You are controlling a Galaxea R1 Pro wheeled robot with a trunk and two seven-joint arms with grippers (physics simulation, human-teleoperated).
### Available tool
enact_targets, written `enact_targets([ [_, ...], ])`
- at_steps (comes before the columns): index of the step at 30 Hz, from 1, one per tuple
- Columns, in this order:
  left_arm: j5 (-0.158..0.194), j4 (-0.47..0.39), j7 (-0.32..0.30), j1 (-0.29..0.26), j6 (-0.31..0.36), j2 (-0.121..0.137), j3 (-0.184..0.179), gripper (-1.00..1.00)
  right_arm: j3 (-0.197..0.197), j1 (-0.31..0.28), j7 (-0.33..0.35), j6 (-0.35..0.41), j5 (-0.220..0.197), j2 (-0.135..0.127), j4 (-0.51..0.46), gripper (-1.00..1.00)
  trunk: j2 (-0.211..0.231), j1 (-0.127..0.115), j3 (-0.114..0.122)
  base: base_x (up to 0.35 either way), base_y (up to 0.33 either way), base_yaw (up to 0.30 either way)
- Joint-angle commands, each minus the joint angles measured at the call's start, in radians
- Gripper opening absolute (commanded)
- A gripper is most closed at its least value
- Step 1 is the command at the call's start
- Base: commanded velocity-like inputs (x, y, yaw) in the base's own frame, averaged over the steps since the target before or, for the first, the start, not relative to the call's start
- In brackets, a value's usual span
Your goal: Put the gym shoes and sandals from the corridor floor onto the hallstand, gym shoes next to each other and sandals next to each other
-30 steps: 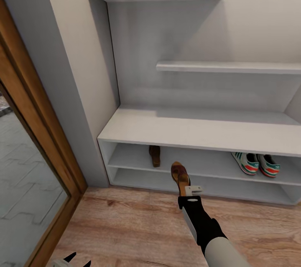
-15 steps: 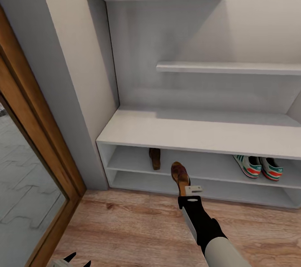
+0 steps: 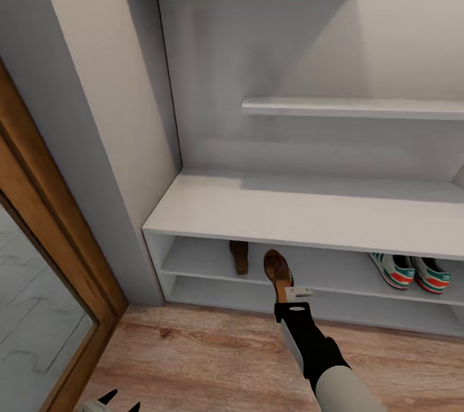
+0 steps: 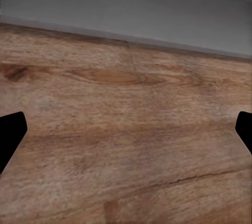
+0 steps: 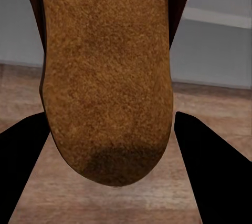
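Currently the right gripper (image 3: 287, 288) is clamping one sandal (image 3: 277, 269) by its heel, holding it just in front of the rack (image 3: 303, 218). One more sandal (image 3: 239, 255) is sitting on the upper shelf level, and two sneakers (image 3: 412, 271) are resting side by side farther right. Low over the floor (image 3: 212, 360), the left gripper (image 4: 126, 129) is hanging with fingers apart.

My right tool (image 3: 288, 287) grips a brown sandal (image 3: 277, 270) by its heel, tan insole up, toe pointing toward the pale grey hallstand (image 3: 309, 215), just in front of its upper open shelf. The other sandal (image 3: 240, 256) sits on that shelf, near the left end. Both white gym shoes (image 3: 412, 271), green stripes and red-orange patches, sit side by side at the right. Light wood-plank floor (image 3: 212, 360) lies below
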Motion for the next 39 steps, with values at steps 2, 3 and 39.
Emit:
enact_targets([
  [2, -0.010, 0.000, -0.004, -0.001, -0.005, -0.001, 0.009, 1.00, -0.004, 0.000, 0.001, 0.007, 0.010, 0.001, -0.001, -1.00, 0.000, 0.000, -0.001, 0.118, 0.003, 0.000],
  [3, -0.010, 0.000, -0.004, -0.001, -0.005, -0.001, 0.009, 1.00, -0.004, -0.001, 0.001, 0.007, 0.010, 0.001, -0.001, -1.00, 0.000, 0.000, -0.001, 0.174, 0.018, 0.000],
  [39, -0.010, 0.000, -0.004, -0.001, -0.005, -0.001, 0.009, 1.00, -0.003, 0.000, 0.001, 0.007, 0.011, 0.001, -0.001, -1.00, 0.000, 0.000, -0.001, 0.127, 0.042, 0.000],
])
